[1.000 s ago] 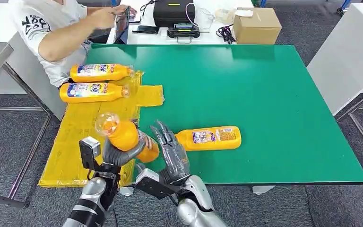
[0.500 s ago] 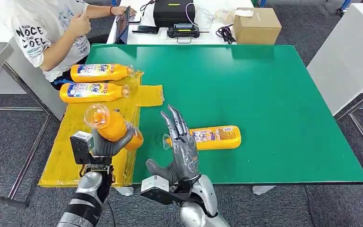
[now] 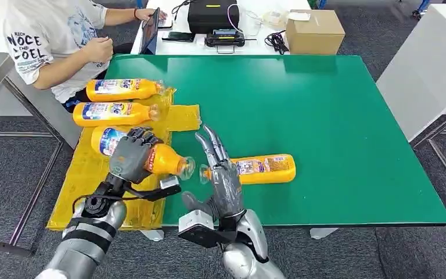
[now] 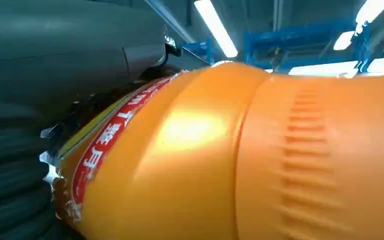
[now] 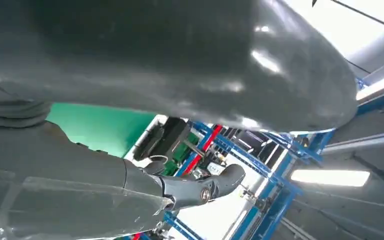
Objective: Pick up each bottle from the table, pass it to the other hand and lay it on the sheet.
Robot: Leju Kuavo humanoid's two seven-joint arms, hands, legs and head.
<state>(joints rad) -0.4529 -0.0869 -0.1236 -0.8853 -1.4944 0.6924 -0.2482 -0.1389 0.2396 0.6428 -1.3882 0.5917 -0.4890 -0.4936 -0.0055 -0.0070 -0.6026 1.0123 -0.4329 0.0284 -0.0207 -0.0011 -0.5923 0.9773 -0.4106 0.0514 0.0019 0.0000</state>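
Head view: bottle [image 3: 154, 158] in left hand [image 3: 130, 156] over sheet [image 3: 87, 186]

Bright even overhead light; wrist views blurred, ceiling lamps glaring.

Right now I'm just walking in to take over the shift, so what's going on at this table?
The robot's left hand holds an orange bottle on its side over the yellow sheet, where two bottles already lie. Its right hand is open and holds nothing. Beyond it another bottle waits on the green table. A person sits at the far corner.
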